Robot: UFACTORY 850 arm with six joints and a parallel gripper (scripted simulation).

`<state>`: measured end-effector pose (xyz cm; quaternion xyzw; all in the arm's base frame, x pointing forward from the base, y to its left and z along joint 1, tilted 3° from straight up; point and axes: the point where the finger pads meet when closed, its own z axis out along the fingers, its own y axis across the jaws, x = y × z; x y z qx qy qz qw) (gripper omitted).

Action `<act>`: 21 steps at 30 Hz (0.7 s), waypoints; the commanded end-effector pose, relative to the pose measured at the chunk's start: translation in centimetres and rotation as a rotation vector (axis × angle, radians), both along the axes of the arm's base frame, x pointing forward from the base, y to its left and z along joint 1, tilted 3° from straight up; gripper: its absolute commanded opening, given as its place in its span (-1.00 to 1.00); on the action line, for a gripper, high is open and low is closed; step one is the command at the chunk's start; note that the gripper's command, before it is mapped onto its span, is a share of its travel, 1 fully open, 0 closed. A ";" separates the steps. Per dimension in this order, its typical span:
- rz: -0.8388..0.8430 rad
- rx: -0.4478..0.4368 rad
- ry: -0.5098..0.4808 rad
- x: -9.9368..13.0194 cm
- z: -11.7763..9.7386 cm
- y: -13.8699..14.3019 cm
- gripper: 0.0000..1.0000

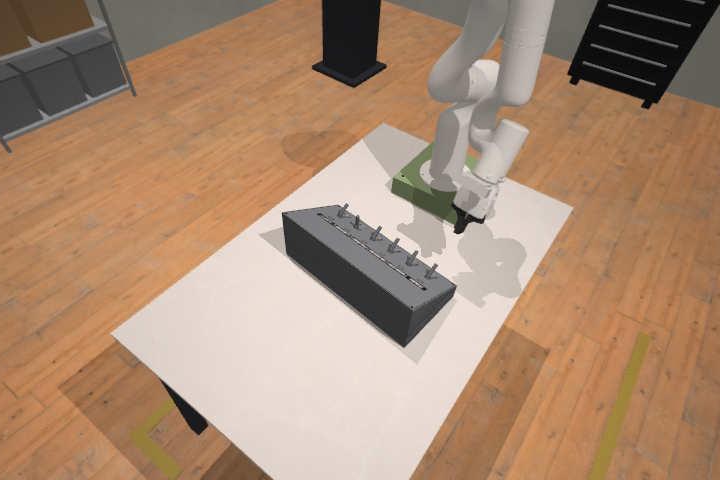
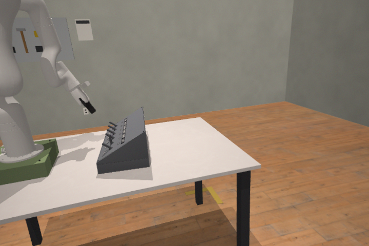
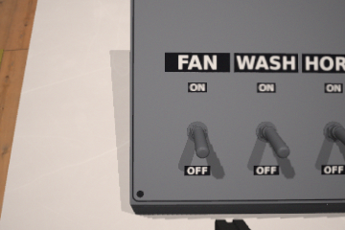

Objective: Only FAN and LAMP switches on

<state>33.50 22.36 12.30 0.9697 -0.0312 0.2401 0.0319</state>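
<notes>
The dark grey wedge-shaped console (image 1: pixel 366 283) lies on the white table (image 1: pixel 259 384), near the green base block (image 1: pixel 409 186) of the white arm. The black hand (image 1: pixel 464 224) hangs in the air between that block and the console, apart from the console, on the side of its lower front edge. Its fingers are pressed together and hold nothing. In the wrist view the FAN switch (image 3: pixel 199 139) is nearest to the hand, at the console's left end; its lever points to OFF. The WASH switch (image 3: pixel 273 140) beside it also points to OFF.
</notes>
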 end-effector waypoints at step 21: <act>0.000 0.001 -0.001 2.0 -3.6 -0.3 -1.00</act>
